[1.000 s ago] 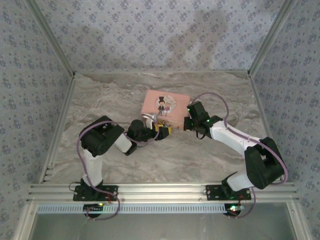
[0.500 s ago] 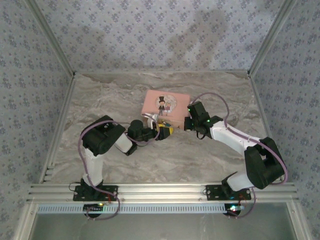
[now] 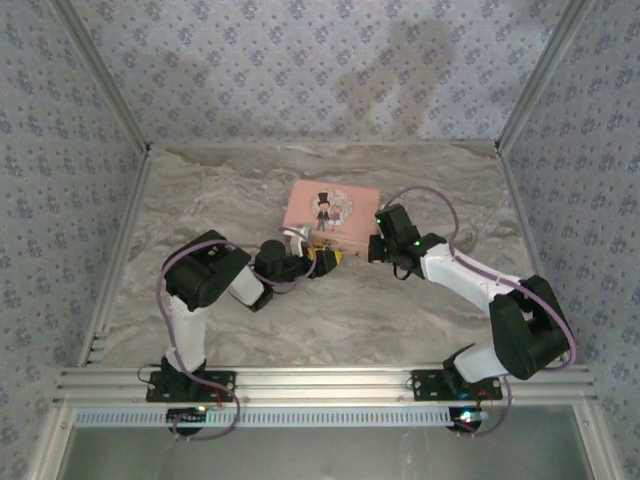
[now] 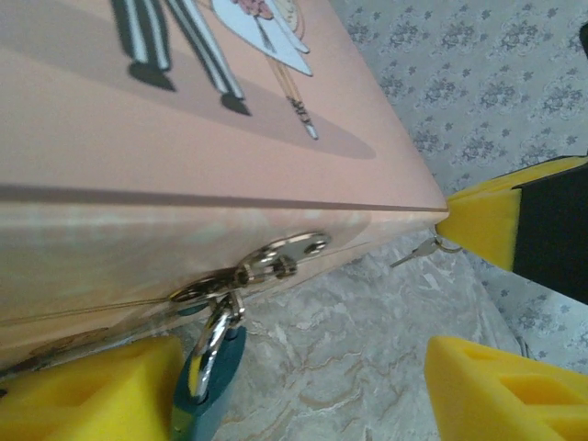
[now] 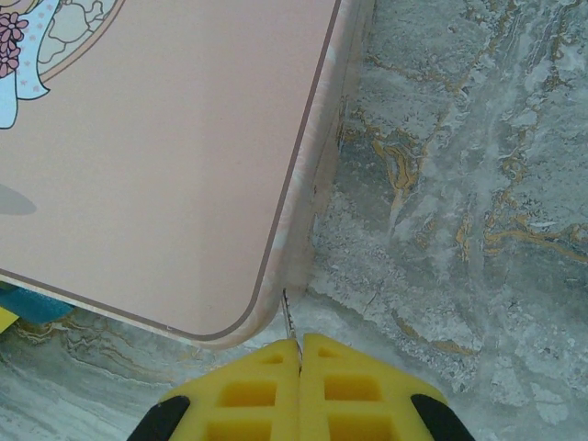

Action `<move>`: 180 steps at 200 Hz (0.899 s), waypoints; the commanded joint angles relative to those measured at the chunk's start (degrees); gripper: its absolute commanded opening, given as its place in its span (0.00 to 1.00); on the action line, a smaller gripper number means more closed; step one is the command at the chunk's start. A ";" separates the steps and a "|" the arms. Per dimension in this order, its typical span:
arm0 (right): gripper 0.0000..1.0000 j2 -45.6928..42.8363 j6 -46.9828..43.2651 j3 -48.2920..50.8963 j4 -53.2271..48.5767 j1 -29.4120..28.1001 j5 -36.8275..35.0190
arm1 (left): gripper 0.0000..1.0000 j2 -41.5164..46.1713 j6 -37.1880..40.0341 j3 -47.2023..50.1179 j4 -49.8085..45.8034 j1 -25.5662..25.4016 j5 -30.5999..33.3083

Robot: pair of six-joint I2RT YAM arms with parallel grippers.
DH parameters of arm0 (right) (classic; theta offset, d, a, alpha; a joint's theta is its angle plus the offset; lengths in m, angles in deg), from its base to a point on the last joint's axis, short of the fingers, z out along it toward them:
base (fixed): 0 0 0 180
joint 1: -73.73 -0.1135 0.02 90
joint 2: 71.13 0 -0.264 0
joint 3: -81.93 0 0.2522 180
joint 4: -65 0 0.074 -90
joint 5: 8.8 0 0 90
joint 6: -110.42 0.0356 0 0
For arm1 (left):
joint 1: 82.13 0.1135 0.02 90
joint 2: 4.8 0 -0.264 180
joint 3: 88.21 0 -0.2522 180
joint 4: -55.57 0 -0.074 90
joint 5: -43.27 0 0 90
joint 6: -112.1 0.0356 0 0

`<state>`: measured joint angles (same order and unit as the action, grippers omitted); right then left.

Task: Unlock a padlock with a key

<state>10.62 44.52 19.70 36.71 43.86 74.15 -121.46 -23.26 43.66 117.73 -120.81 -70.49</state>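
- Padlock: hangs by its silvery shackle from the hasp, about midway along the near wall of the pink tin.
- Blue body is tilted, its long axis running from the hasp down toward the left wrist camera.
- Its bottom end is cut off by the frame edge, so the keyhole cannot be made out.

- Left gripper: spread wide, holding nothing.
- One yellow finger is touching or just beside the lock body. The other is well apart across the table.
- This is by far the nearer arm to the lock.

- Key: at the tin's near right corner, well apart from the lock along that same wall.
- It is pinched in the right gripper, pads closed flat together on it, with the thin blade sticking straight out past the tips.
- In the right wrist view the blade aims at the tin's rounded corner, almost touching it. The lock shows as a blue sliver at far left under the tin's edge.

Judgement:
- The lock lies to the robot's left of the key, along the near wall.
- The blade points into the corner, not along the wall toward the lock's bottom end.
- The coming move likely needs the right gripper to travel left and swing the blade into line with the lock's long axis.
- The left gripper would close on the body to steady it.
- Risk: a loose-hanging lock swings away from so small a key.
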 commanded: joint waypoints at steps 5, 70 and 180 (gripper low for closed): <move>0.00 -0.90 -0.09 0.60 0.64 0.00 -0.16 | 0.67 -1.63 -0.99 -0.95 2.86 0.18 -0.34; 0.00 -0.67 -0.54 0.48 1.02 -0.01 0.60 | 0.56 -3.65 -3.23 -3.14 2.21 1.26 -1.44; 0.00 -0.50 -0.54 0.59 1.54 -0.06 0.90 | 0.29 -5.06 -5.67 -4.47 -0.95 3.07 -3.99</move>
<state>10.62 44.50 19.92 37.85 43.86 74.57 -124.96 -27.04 39.92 118.71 -118.36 -72.99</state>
